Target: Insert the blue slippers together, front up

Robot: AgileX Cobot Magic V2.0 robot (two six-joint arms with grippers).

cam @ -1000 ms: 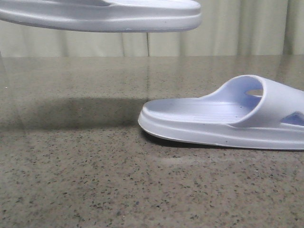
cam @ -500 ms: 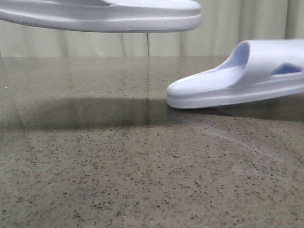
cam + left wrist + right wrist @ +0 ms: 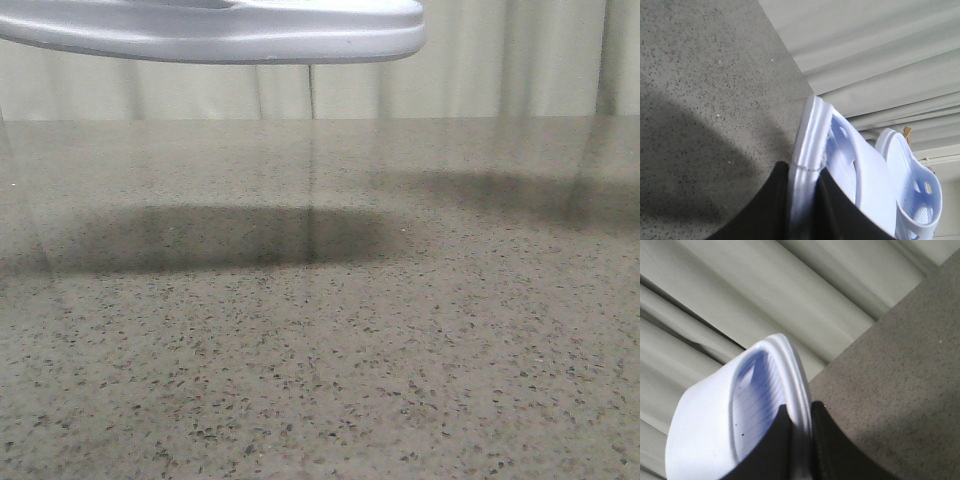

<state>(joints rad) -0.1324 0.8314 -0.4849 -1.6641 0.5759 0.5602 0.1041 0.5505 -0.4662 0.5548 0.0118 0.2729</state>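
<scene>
Desk: a speckled grey-brown stone desk (image 3: 320, 380) fills most of the front view; two soft shadows lie on it, a broad one at centre left and a fainter one at upper right.
Room: pale pleated curtains (image 3: 500, 60) hang behind the desk's far edge.
Left slipper: one of the blue slippers (image 3: 220, 30) hangs in the air along the top left of the front view, sole level, clear of the desk. In the left wrist view this left slipper (image 3: 840, 165) shows its ribbed footbed and its strap with cutouts.
Left pincer: the left pincer (image 3: 804, 200), at the bottom centre of its wrist view, is clamped on the rim of the left slipper, one dark finger (image 3: 765, 210) on each side of the sole edge.
Right slipper: the right slipper (image 3: 740, 415) sits at lower left of the right wrist view, lifted off the desk, its bluish ribbed footbed facing the camera and curtains behind it. It does not appear in the front view.
Right pincer: the right pincer (image 3: 801, 445) is closed tight on the thick rim of the right slipper, black fingers (image 3: 832, 450) either side.
In the way: a small tan clip-like object (image 3: 907, 132) pokes out by the curtains in the left wrist view; too small to tell what it is.
</scene>
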